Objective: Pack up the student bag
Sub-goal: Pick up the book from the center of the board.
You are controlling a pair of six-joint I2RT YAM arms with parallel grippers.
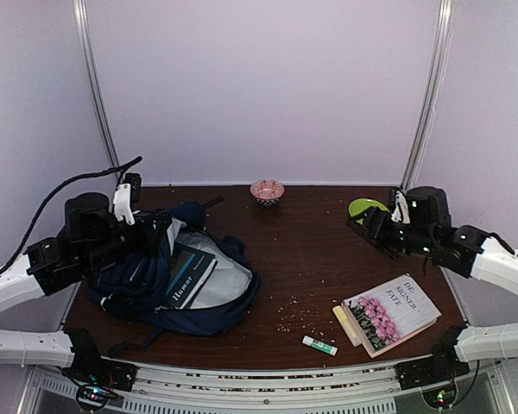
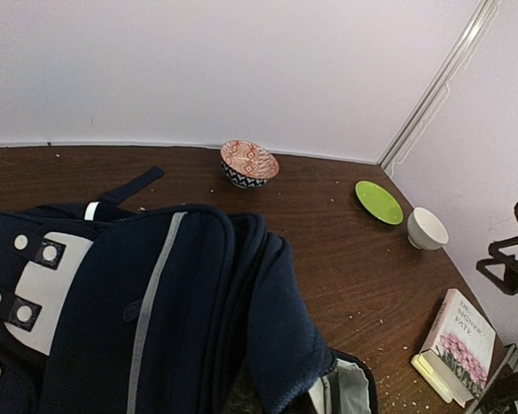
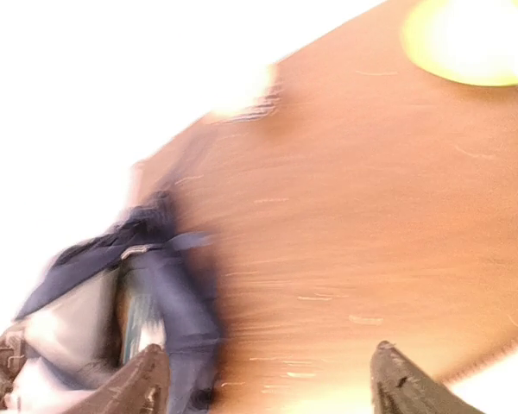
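The student bag lies open at the table's left, navy with pale grey lining, and a dark book titled "Humor" sits inside it. My left gripper is at the bag's back upper edge and holds its navy flap raised. The fabric hides its fingers in the left wrist view. My right gripper hangs open and empty above the table's back right. In the blurred right wrist view its fingers stand wide apart around the gripper's middle.
A book with pink flowers, a pale yellow block and a green-and-white glue stick lie front right. A patterned bowl and a green plate sit at the back, with a white cup near the plate. Crumbs dot the table.
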